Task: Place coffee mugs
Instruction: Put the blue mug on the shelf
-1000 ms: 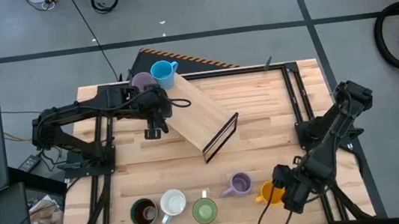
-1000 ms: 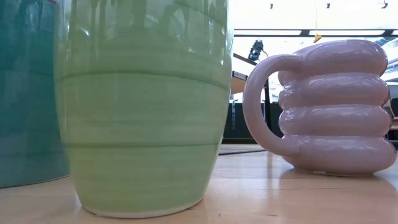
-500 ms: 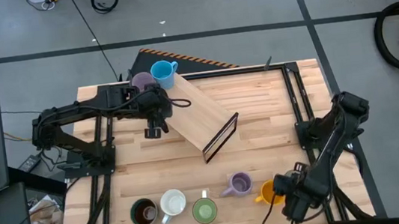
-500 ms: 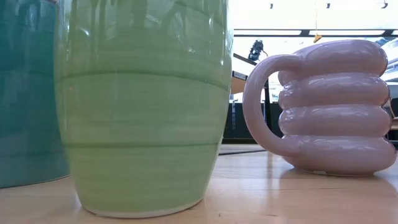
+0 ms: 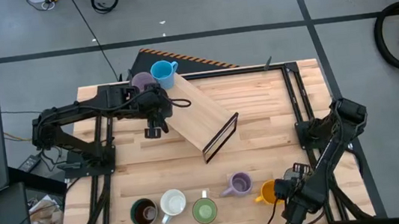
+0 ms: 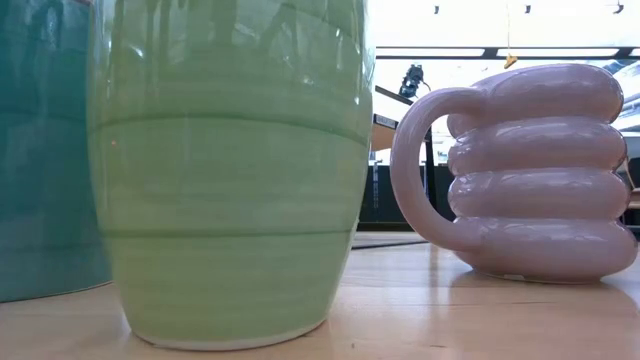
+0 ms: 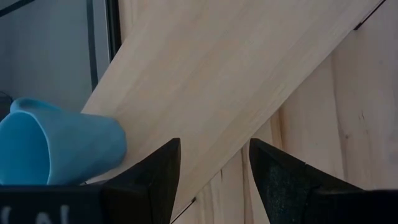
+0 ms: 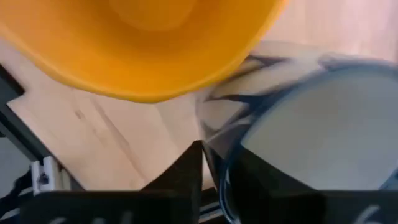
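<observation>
Along the near edge stand a dark brown mug (image 5: 144, 211), a white-inside mug (image 5: 172, 203), a green mug (image 5: 204, 210) (image 6: 230, 170), a ribbed lilac mug (image 5: 238, 184) (image 6: 530, 170) and an orange mug (image 5: 267, 192) (image 8: 143, 43). My right gripper (image 5: 290, 196) (image 8: 211, 155) is low beside the orange mug, shut on a mug with a pale inside and dark rim (image 8: 311, 124); the high view hides that mug under the gripper. A blue mug (image 5: 165, 72) (image 7: 56, 149) and another lilac mug (image 5: 142, 81) sit at the far left. My left gripper (image 5: 155, 129) (image 7: 214, 149) hangs open above a slanted wooden board (image 5: 200, 119). My right gripper has the dark rim (image 8: 216, 163) of the pale-inside mug between its two fingers, one finger (image 8: 186, 171) outside the wall and the other (image 8: 261, 180) inside. The fingers point down from above. I cannot tell whether the mug's base is on the table.
The wooden board (image 7: 236, 74) lies askew across the table's far middle, with a dark frame at its near end (image 5: 221, 138). Metal rails (image 5: 300, 100) run along the table's left and right sides. The table's centre and far right show bare wood (image 5: 266, 97).
My right arm has lowered, and its gripper has sunk and shifted a little toward the table's near edge, beside the orange mug. The mugs in the front row have kept their places.
</observation>
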